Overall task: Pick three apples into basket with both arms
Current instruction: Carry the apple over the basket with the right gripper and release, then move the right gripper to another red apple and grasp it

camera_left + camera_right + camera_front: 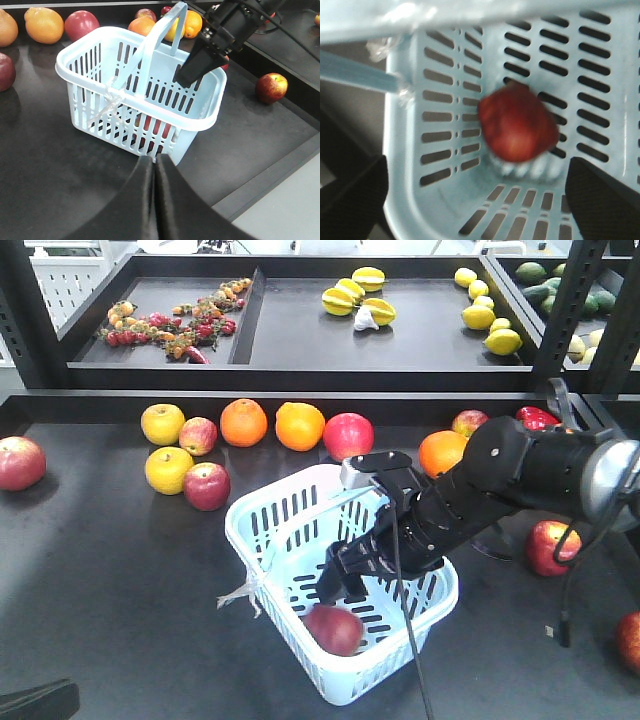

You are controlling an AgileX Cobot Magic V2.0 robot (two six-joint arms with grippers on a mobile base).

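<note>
Front view showed one apple lying on the bottom of the basket, close to its near corner. The right arm stretched in over the rim, and the right fingers hung just above that apple, spread apart with nothing between them. The right wrist view was blurred, but it had the apple down on the slotted floor with a black finger off to either side, both clear of it. So I judged the first apple delivered and released.

The left fingers were pressed together and empty. They sat outside the basket on its near side, pointing at its wall.

That left two apples to fetch, and plenty lay on the table. One sat just left of the basket beside a yellow fruit. Another was behind the basket next to an orange. A third lay to the right, beyond the arm. I reckoned about a third of the job was done, and the left side looked due for the next pick.
</note>
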